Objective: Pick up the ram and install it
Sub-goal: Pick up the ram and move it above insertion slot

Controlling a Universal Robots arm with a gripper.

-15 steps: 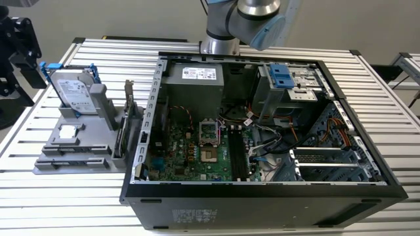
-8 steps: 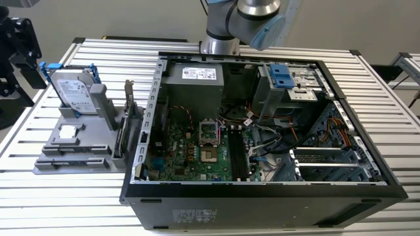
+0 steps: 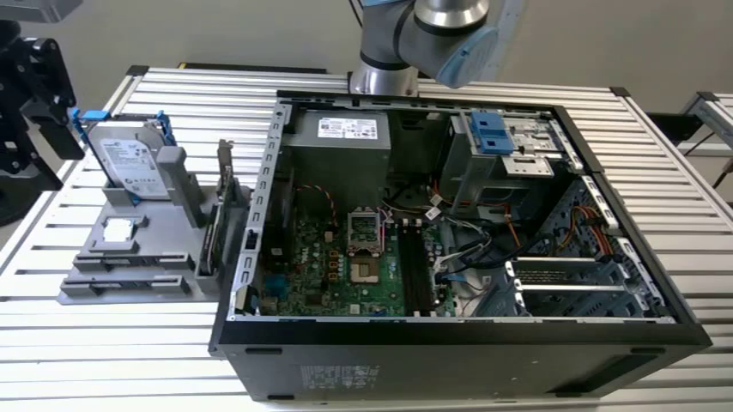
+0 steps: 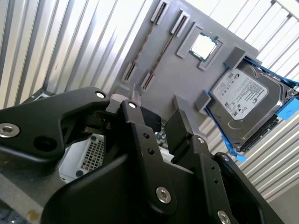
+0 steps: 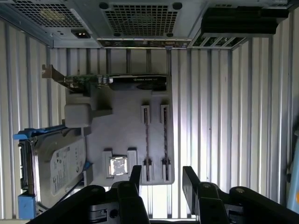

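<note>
Gripper: the gripper (image 5: 161, 175) (image 4: 158, 109) has its black fingers (image 5: 136, 173) spread apart with nothing between them. In both wrist views it hangs above the grey tray's (image 5: 121, 121) edge farthest from the computer case, clear of everything on the tray.

Ram: the ram (image 5: 165, 135) (image 4: 164, 51) (image 3: 126, 257) is a thin dark stick standing on edge in a slot of the tray. It runs from near the card toward the opposite edge. It sits unheld, below the open fingers.

Second stick: the second stick (image 5: 146, 135) (image 4: 145, 44) lies parallel, just beside the ram, in its own slot.

Processor chip: the processor chip (image 5: 118, 165) sits in a square pocket between the sticks and the hard drive.

Hard drive: the hard drive (image 5: 56, 163) (image 3: 132, 163) is silver-labelled in a blue frame and is propped along one tray edge.

Card: the card (image 5: 117, 81) stands upright along the tray edge next to the case.

Computer case: the computer case (image 3: 458, 335) lies open on the slatted table (image 3: 115, 360), just beside the tray, with its motherboard (image 3: 343, 266) exposed.
</note>
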